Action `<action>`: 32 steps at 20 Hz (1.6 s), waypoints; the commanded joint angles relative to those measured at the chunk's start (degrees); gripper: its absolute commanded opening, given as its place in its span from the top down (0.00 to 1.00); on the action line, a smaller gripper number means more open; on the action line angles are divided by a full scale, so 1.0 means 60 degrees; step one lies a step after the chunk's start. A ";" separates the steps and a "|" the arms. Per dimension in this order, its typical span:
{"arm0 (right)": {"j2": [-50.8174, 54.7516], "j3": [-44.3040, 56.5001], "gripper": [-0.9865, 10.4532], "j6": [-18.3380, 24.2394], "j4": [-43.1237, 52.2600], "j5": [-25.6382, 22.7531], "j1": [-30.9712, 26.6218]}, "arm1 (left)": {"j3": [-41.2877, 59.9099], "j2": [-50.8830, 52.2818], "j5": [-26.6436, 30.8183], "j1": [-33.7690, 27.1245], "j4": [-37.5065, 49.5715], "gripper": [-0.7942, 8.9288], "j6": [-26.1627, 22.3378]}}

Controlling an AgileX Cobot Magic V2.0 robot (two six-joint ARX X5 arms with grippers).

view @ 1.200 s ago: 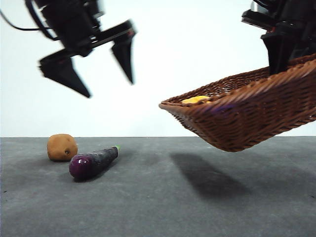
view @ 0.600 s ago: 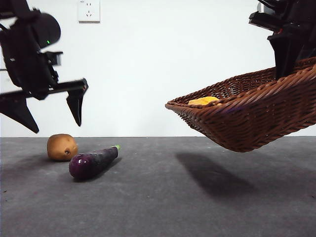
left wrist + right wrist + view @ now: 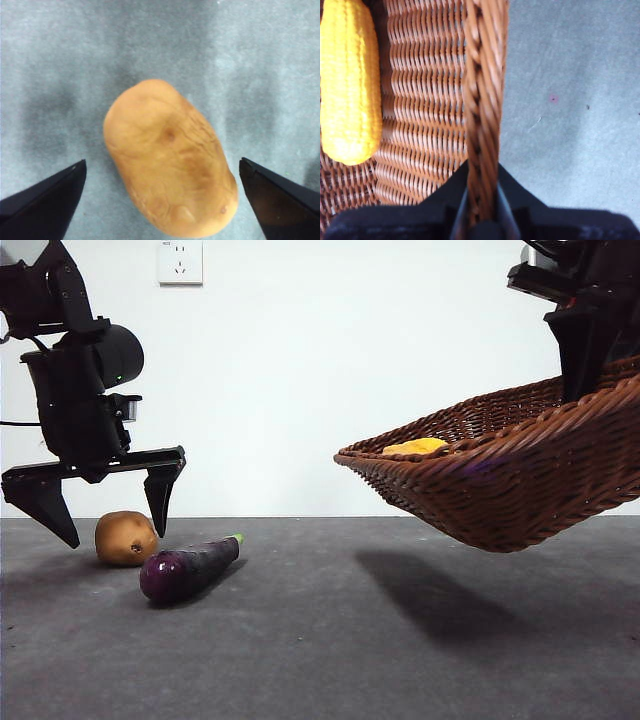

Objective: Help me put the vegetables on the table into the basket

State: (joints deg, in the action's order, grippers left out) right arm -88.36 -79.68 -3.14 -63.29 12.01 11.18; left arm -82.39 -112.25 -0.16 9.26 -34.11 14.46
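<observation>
A: While the basket (image 3: pixel 520 475) is held clear of the table (image 3: pixel 330 640), where are the vegetables found?

B: The potato (image 3: pixel 126 538) is seen resting on the table at the far left of the front view, and the eggplant (image 3: pixel 188 569) lies just beside it, nearer the camera, its green stem pointed away. Whether the two touch cannot be told. The corn (image 3: pixel 415 446) is seen inside the basket, only its yellow top showing above the rim from the front (in the right wrist view it is laid lengthwise on the woven floor (image 3: pixel 350 80)).

A: How is the left gripper (image 3: pixel 97 502) placed?

B: It is hung low over the potato with its jaws spread wide. In the front view one tip is seen to the left of the potato and the other at its right shoulder, both just above the table. In the left wrist view the potato (image 3: pixel 170 160) is framed between the two black tips, and neither is seen touching it.

A: And the right gripper (image 3: pixel 482 200)?

B: It is pinched onto the braided rim (image 3: pixel 484 100) of the basket, one jaw on each side of the braid. In the front view the basket is tilted, its gripped end raised at the right edge and its free end lower toward the middle, and a shadow is cast on the table beneath it.
</observation>
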 commanded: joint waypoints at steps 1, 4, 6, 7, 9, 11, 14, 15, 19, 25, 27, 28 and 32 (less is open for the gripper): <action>0.0069 0.0015 0.92 0.0069 0.0051 0.0109 0.0007 | 0.0025 -0.0069 0.0022 -0.0036 0.0077 0.41 0.0000; 0.0069 0.0015 0.92 0.0113 0.0069 0.0106 0.0011 | 0.0025 -0.0186 -0.0044 -0.0036 0.0186 0.41 0.0004; 0.0069 0.0015 0.92 0.0135 0.0055 0.0109 0.0011 | 0.0025 -0.0248 -0.0044 -0.0036 0.0237 0.41 0.0007; 0.0069 0.0015 0.92 0.0138 0.0058 0.0109 0.0007 | 0.0025 -0.0259 -0.0044 -0.0036 0.0281 0.41 0.0007; 0.0069 0.0015 0.92 0.0168 0.0047 0.0109 0.0011 | 0.0025 -0.0277 -0.0044 -0.0036 0.0386 0.41 0.0007; 0.0069 0.0015 0.92 0.0208 0.0033 0.0113 0.0011 | 0.0025 -0.0284 -0.0058 -0.0036 0.0426 0.50 0.0007; 0.0069 0.0015 0.92 0.0222 -0.0022 0.0153 0.0011 | 0.0025 -0.0441 -0.0317 -0.0036 0.0386 0.59 -0.0004; 0.0069 0.0015 0.92 0.0255 -0.0044 0.0255 0.0011 | 0.0025 -0.0495 -0.0299 -0.0036 0.0375 0.65 -0.0062; 0.0069 0.0015 0.92 0.0390 -0.0197 0.0393 0.0007 | -0.0109 -0.0393 -0.0444 -0.0040 0.0299 0.93 -0.0219; 0.0069 0.0015 0.92 0.0353 0.0018 0.0390 0.0007 | -0.1563 0.0306 -0.2554 0.0284 -0.1220 0.93 -0.0455; 0.0069 0.0015 0.92 0.0259 0.0044 0.0390 0.0007 | -0.1606 0.0954 -0.2466 0.0637 -0.1351 0.93 -0.0721; 0.0069 0.0015 0.92 0.0189 0.0055 0.0386 0.0007 | -0.1606 0.1242 -0.2473 0.0812 -0.1399 0.93 -0.0787; 0.0066 0.0015 0.92 0.0011 0.0055 0.0386 0.0007 | -0.1606 0.2353 -0.2546 0.2025 -0.2000 0.93 -0.1384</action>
State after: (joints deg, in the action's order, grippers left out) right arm -88.36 -79.68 -2.35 -63.37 13.72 11.18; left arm -91.96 -97.73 -15.11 20.71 -45.87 8.51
